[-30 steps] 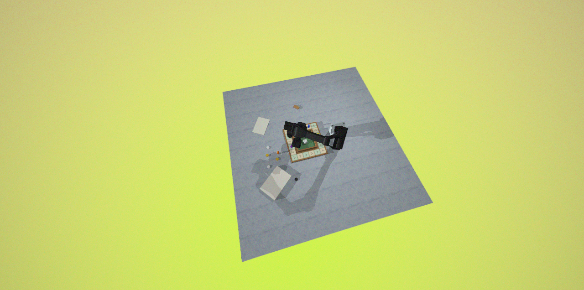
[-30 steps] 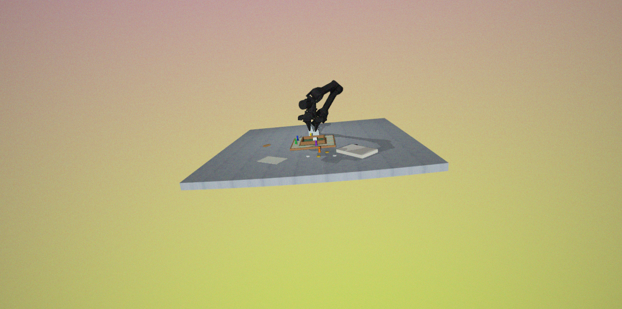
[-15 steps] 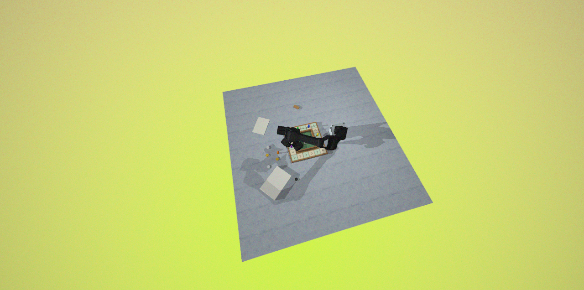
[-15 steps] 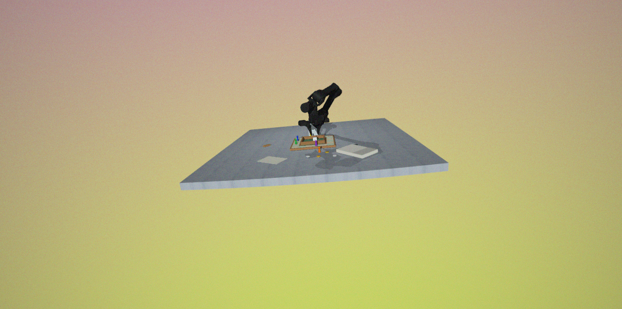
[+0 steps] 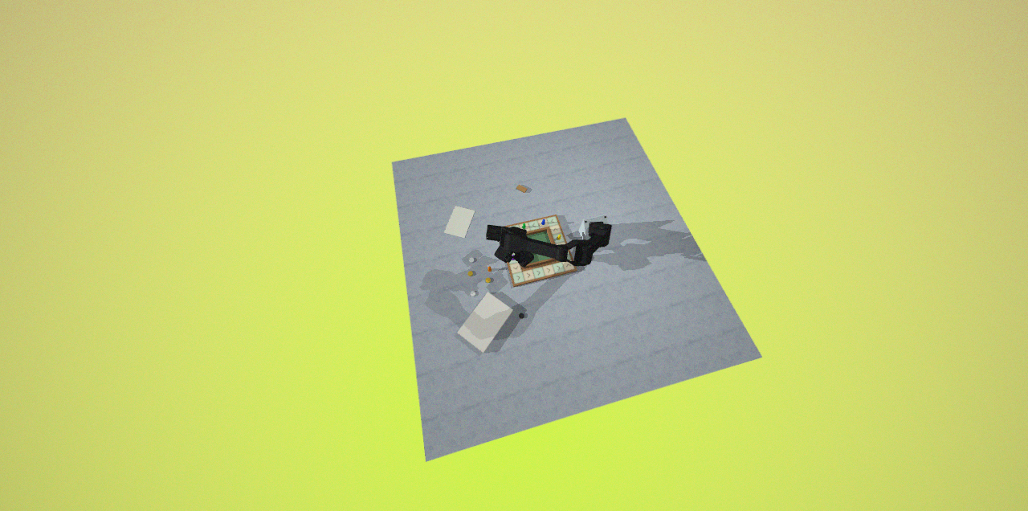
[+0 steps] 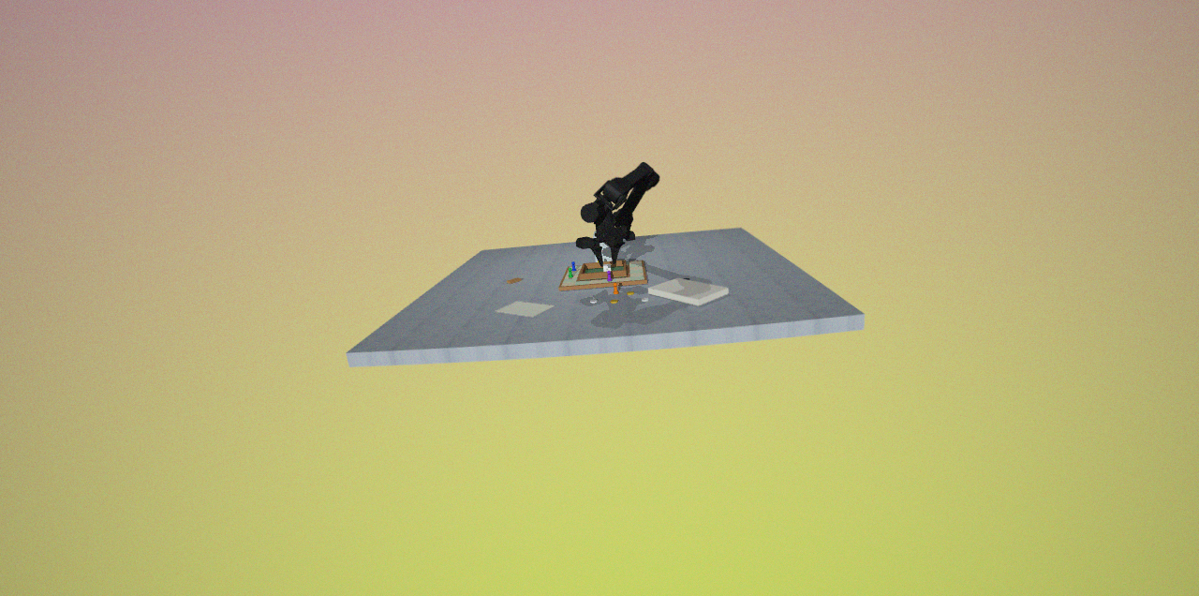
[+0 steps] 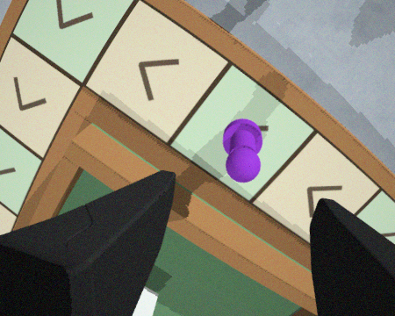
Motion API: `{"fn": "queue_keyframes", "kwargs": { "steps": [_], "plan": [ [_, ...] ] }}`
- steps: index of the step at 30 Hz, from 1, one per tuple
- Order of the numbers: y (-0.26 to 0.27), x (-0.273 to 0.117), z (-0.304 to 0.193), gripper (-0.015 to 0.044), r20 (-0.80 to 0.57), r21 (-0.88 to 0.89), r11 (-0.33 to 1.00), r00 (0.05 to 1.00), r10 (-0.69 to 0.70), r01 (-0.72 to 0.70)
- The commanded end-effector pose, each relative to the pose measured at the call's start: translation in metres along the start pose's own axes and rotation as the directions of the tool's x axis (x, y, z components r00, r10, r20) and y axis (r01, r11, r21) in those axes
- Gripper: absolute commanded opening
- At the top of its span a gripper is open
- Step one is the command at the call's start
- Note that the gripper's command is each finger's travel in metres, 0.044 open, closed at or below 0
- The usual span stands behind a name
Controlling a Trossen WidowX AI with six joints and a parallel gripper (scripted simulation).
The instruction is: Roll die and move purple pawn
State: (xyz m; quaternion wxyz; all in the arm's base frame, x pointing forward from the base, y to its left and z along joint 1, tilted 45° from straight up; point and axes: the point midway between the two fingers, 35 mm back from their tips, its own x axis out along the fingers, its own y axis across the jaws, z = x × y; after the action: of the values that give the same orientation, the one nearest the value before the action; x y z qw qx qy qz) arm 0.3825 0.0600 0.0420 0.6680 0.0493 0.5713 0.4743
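Observation:
My gripper (image 7: pixel 246 200) (image 6: pixel 608 265) is partly open and empty, above the near side of the board (image 7: pixel 118 66) (image 6: pixel 578 287). The purple pawn (image 7: pixel 242 164) (image 6: pixel 609 276) stands upright on a green square, beyond the fingertips in the wrist view, not gripped. The tray (image 7: pixel 250 243) is in the board's middle. Only a corner of the white die (image 7: pixel 146 303) shows in it, behind the left finger; its top pips are hidden. The green pawn (image 5: pixel 524 226) (image 6: pixel 570 274), blue pawn (image 5: pixel 543 222) (image 6: pixel 573 266) and yellow pawn (image 5: pixel 558 236) stand on the board.
The orange pawn (image 5: pixel 489 268) (image 6: pixel 615 289) stands off the board, near several small white and yellow discs (image 5: pixel 471 273). A pale box (image 5: pixel 486 322) (image 6: pixel 688 290), small black object (image 5: pixel 520 316), pale card (image 5: pixel 458 222) (image 6: pixel 524 308) and orange-brown block (image 5: pixel 521 188) (image 6: pixel 513 280) lie around.

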Motion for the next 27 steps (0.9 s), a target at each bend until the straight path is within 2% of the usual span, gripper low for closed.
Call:
{"fn": "queue_keyframes", "kwargs": {
  "steps": [1,26,27],
  "plan": [
    [0.000,0.005,0.000,0.0200,0.004,0.005,1.000,1.000,0.003,-0.003],
    [0.001,0.044,0.000,0.0200,0.005,0.004,1.000,1.000,0.005,-0.005],
    [0.001,0.044,0.000,0.0174,0.005,0.004,1.000,1.000,0.005,-0.005]
  ]
}}
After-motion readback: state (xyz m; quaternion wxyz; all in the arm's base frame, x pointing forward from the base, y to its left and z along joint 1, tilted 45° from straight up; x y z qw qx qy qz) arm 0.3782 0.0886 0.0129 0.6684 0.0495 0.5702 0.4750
